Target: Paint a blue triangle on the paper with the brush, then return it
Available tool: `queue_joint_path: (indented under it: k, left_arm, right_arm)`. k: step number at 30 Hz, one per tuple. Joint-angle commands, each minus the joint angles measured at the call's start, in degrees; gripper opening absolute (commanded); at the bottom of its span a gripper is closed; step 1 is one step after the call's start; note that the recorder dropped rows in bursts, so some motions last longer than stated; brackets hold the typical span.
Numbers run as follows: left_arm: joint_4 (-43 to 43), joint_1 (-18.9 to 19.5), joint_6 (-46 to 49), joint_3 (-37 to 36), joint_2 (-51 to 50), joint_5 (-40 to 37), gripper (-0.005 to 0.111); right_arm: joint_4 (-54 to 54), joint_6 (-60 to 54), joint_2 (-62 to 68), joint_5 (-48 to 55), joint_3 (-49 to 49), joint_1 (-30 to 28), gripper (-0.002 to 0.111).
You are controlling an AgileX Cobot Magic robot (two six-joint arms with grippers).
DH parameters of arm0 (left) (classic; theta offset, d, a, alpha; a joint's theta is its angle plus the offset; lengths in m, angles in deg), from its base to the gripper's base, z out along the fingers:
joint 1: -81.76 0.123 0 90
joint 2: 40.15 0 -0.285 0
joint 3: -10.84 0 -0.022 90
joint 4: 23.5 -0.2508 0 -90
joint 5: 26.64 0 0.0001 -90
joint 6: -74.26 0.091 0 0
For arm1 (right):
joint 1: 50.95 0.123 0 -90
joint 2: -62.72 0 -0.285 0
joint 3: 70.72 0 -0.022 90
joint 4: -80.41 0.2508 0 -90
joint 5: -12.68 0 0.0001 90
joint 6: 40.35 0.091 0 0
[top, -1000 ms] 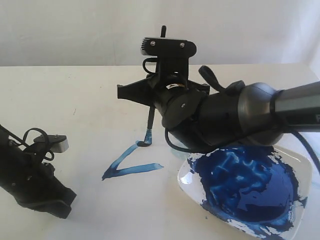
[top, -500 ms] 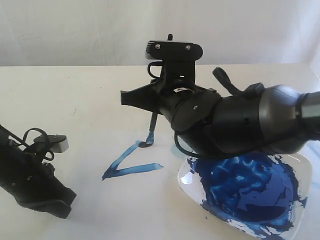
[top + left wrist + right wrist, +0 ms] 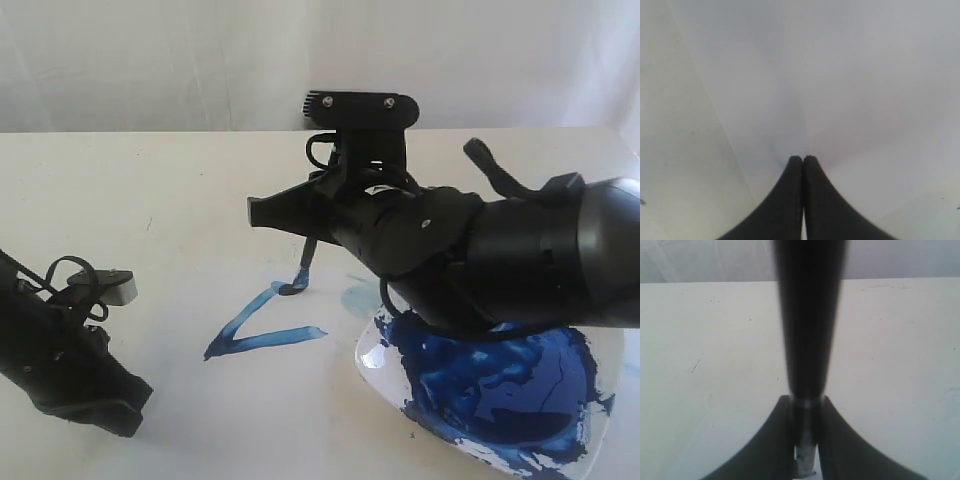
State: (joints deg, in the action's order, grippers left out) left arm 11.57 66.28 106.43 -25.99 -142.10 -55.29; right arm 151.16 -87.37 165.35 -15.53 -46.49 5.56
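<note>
The painting looks roughly two-thirds done: the streaky blue triangle [image 3: 265, 340] on the large whitish sheet of paper [image 3: 170, 300] has only two sides. They form an open V whose sharp corner points toward the left edge of the cream worktop [image 3: 120, 180], so the closing stroke and the brush's return are left. The long, thin black-handled brush [image 3: 303, 265] stands tilted near the worktop's middle, clamped in the right jaws, and its blue-soaked tip appears to touch the paper at the farther stroke's end, near the white paint-smeared dish [image 3: 368, 362] by the right edge. The left jaws are pressed together on nothing.
</note>
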Motion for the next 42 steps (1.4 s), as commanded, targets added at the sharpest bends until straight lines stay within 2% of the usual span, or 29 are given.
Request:
queue_joint_path:
  k: [1,13,17,24,35,42]
  left_arm:
    - [0.8,0.1,0.1,-0.4,0.1,-0.8,0.0]
    - [0.8,0.1,0.1,-0.4,0.1,-0.8,0.0]
    - [0.8,0.1,0.1,-0.4,0.1,-0.8,0.0]
    - [0.8,0.1,0.1,-0.4,0.1,-0.8,0.0]
    - [0.8,0.1,0.1,-0.4,0.1,-0.8,0.0]
    - [0.8,0.1,0.1,-0.4,0.1,-0.7,0.0]
  right_arm:
    - [0.3,-0.9,-2.2,1.1,1.1,0.1,0.0]
    - [0.4,-3.7,-3.5,4.6,1.2,0.1,0.0]
    - [-0.6,-3.6,-4.3,0.8,1.1,0.1,0.0]
    - [-13.9,11.5,-3.1,-0.3,1.1,0.1,0.0]
    - [-11.9,10.7,-0.8,1.5,1.1,0.1,0.0]
    - [-0.1,-3.5,-2.8,3.0,1.1,0.1,0.0]
